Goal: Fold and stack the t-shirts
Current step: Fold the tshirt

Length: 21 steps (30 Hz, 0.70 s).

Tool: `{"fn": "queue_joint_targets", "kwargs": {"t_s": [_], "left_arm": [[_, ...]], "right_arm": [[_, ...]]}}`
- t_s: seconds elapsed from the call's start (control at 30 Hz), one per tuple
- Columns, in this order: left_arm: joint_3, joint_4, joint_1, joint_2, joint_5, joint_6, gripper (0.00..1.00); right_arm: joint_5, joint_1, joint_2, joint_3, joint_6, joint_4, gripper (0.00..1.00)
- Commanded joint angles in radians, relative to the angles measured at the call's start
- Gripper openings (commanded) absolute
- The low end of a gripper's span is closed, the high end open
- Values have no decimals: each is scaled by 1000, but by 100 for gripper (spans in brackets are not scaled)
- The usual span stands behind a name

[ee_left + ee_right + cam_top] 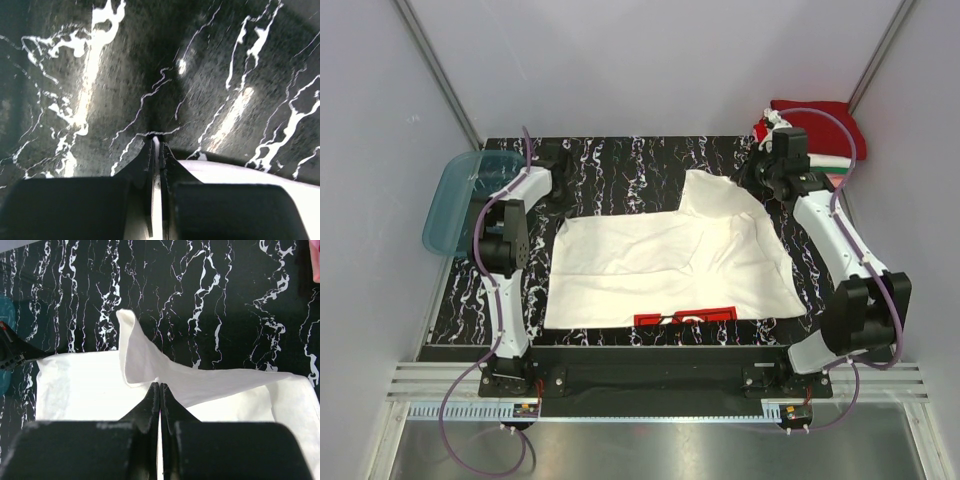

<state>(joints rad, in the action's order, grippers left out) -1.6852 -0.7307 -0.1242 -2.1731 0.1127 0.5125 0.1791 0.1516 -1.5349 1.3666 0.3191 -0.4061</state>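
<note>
A white t-shirt [660,265] lies spread on the black marbled table [620,160], its red print [685,317] at the near edge. My right gripper [160,385] is shut on a raised fold of the shirt's far right part [150,360], and the cloth lifts into a peak at the fingertips; from above it sits at the shirt's far right corner [760,178]. My left gripper [157,140] is shut low over the table, a thin strip of white cloth pinched between its jaws and more of the shirt [240,172] just to its right. Folded t-shirts [820,122], dark red on top, are stacked at the far right.
A translucent teal tub [465,195] hangs over the table's far left edge. The folded stack sits right behind the right wrist. White walls close in the back and both sides. A metal rail [660,385] runs along the near edge by the arm bases.
</note>
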Motion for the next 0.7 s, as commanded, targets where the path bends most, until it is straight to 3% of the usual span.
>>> {"fn": "queue_joint_targets", "kwargs": {"t_s": [0.0,0.3,0.67], "left_arm": [[60,-19,-8,123,53,-40,0],[298,54,-9,364,81,-75,0],[450,62,-23,536,67,-66,0]], "right_arm": [[-39,9,116,-32,-17,-8,0],[-118,9,367,-265,20,-25,0],[-246,9,642,-435,77,-88,0]]}}
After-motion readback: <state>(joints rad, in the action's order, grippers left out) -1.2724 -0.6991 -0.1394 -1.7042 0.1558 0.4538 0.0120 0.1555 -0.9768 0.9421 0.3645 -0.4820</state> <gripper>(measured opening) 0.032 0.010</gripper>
